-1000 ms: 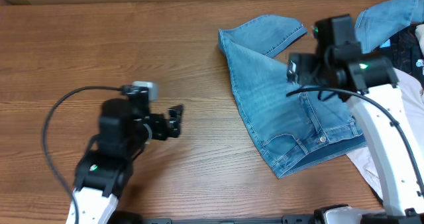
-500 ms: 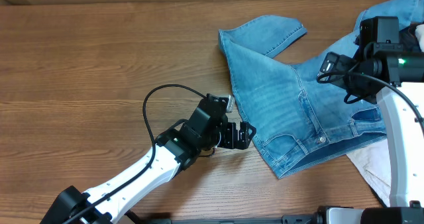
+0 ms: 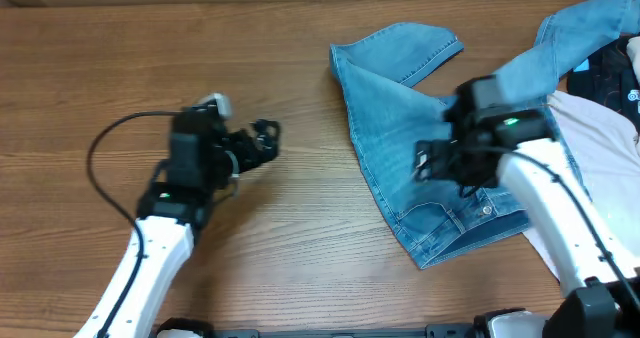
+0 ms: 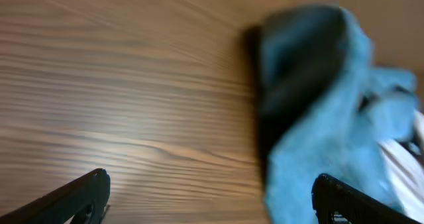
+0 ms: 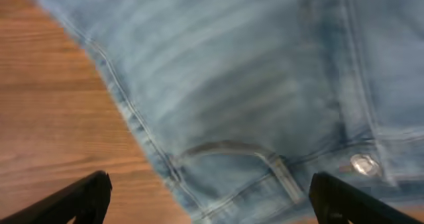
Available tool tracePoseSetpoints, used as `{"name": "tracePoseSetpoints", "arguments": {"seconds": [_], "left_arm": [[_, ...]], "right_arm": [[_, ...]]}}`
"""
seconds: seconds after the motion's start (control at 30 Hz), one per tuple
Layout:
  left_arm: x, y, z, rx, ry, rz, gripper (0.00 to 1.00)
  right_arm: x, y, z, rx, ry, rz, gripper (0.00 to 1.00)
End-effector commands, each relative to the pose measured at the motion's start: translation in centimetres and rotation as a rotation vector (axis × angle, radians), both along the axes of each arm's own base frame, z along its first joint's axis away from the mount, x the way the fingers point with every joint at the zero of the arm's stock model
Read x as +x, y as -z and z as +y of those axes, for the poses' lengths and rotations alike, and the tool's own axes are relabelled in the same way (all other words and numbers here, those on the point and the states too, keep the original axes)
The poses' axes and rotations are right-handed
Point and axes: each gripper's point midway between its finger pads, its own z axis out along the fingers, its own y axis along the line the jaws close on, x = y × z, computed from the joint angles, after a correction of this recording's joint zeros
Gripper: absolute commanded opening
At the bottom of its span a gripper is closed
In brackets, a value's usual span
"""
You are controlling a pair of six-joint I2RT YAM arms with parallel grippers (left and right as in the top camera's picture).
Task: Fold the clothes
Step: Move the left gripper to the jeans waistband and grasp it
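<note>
- Wooden table point(image 3: 120, 48), brown; a white cloth point(image 3: 600, 128) lies at its right edge.
- Jeans point(image 3: 400, 128) lie spread out right of centre.
- Their long axis runs near to far on a slight slant. The waistband point(image 3: 470, 233) faces the near edge. One leg is doubled over at the far end and the other trails off far right.
- Denim should feel soft yet weighty, and will likely drag rather than slide. Waistband corners, seams and hems look like the firmest holds.
- Left gripper point(image 3: 268, 136): fingers spread wide, empty, over bare wood well apart from the jeans.
- Right gripper point(image 3: 428, 164): fingers spread wide, holding nothing, above the denim near the button point(image 5: 363, 164).
</note>
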Motion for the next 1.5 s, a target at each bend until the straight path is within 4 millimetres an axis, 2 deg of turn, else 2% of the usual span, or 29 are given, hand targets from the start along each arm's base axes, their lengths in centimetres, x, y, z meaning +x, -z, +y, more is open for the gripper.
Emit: {"name": "tracePoseSetpoints", "arguments": {"seconds": [0.0, 0.1, 0.3, 0.4, 0.5, 0.6, 0.67, 0.7, 0.77, 0.87, 0.93, 1.03, 1.1, 1.2, 1.27, 1.3, 1.33, 1.4, 1.43, 1.47], "left_arm": [[0.1, 0.0, 3.6, 0.111, -0.018, -0.012, 1.0], [-0.5, 1.2, 5.7, 0.183, -0.03, 0.028, 1.0], [-1.1, 1.9, 6.6, 0.207, -0.046, 0.064, 1.0], [-1.2, 2.0, 6.6, 0.209, -0.046, 0.071, 1.0], [-1.2, 2.0, 6.6, 0.209, -0.047, 0.071, 1.0], [-1.2, 2.0, 6.6, 0.209, -0.047, 0.07, 1.0], [-1.2, 2.0, 6.6, 0.209, -0.046, 0.07, 1.0], [-1.2, 2.0, 6.6, 0.209, -0.047, 0.07, 1.0], [-1.2, 2.0, 6.6, 0.209, -0.046, 0.07, 1.0], [-1.2, 2.0, 6.7, 0.209, -0.047, 0.07, 1.0], [-1.1, 1.9, 6.8, 0.214, -0.052, 0.067, 1.0], [-1.0, 1.8, 6.8, 0.216, -0.05, 0.061, 1.0], [-1.0, 1.8, 6.8, 0.216, -0.05, 0.058, 1.0], [-0.8, 1.6, 6.8, 0.216, -0.051, 0.048, 1.0], [-0.3, 1.1, 6.7, 0.215, -0.054, 0.019, 1.0], [0.1, 0.7, 6.7, 0.214, -0.056, -0.006, 1.0], [0.3, 0.4, 6.7, 0.212, -0.056, -0.019, 1.0], [0.4, 0.3, 6.6, 0.209, -0.051, -0.025, 1.0], [0.3, 0.4, 6.3, 0.2, -0.041, -0.021, 1.0], [0.1, 0.5, 6.0, 0.186, -0.024, -0.012, 1.0]], "right_arm": [[-1.3, 1.9, 2.9, -0.003, -0.12, 0.007, 1.0], [-2.4, 4.7, 5.0, -0.037, -0.228, 0.023, 1.0], [-2.8, 8.2, 5.6, -0.14, -0.288, 0.076, 0.98], [-3.4, 10.3, 5.4, -0.164, -0.297, 0.145, 0.94], [-3.8, 11.6, 5.2, -0.18, -0.3, 0.19, 0.89], [-3.9, 11.6, 5.2, -0.179, -0.312, 0.191, 0.82], [-4.1, 11.6, 5.2, -0.18, -0.322, 0.198, 0.65], [-4.1, 11.6, 5.2, -0.18, -0.322, 0.2, 0.48], [-4.0, 11.6, 5.2, -0.179, -0.322, 0.198, 0.33], [-4.0, 11.6, 5.3, -0.177, -0.322, 0.194, 0.21], [-3.6, 11.3, 5.6, -0.165, -0.322, 0.187, 0.17], [-2.2, 9.4, 7.5, -0.105, -0.334, 0.155, 0.16], [-0.7, 7.7, 9.7, -0.047, -0.356, 0.1, 0.15], [2.0, 4.0, 14.5, 0.052, -0.419, -0.039, 0.13], [3.4, 0.6, 19.1, 0.128, -0.491, -0.168, 0.13], [3.7, -0.5, 20.5, 0.15, -0.516, -0.208, 0.13], [3.8, -1.5, 22.0, 0.17, -0.541, -0.248, 0.23], [3.6, -2.7, 24.0, 0.194, -0.578, -0.298, 0.58], [3.4, -2.8, 24.3, 0.195, -0.585, -0.304, 0.66], [3.4, -2.8, 24.2, 0.191, -0.582, -0.301, 0.82]]}}
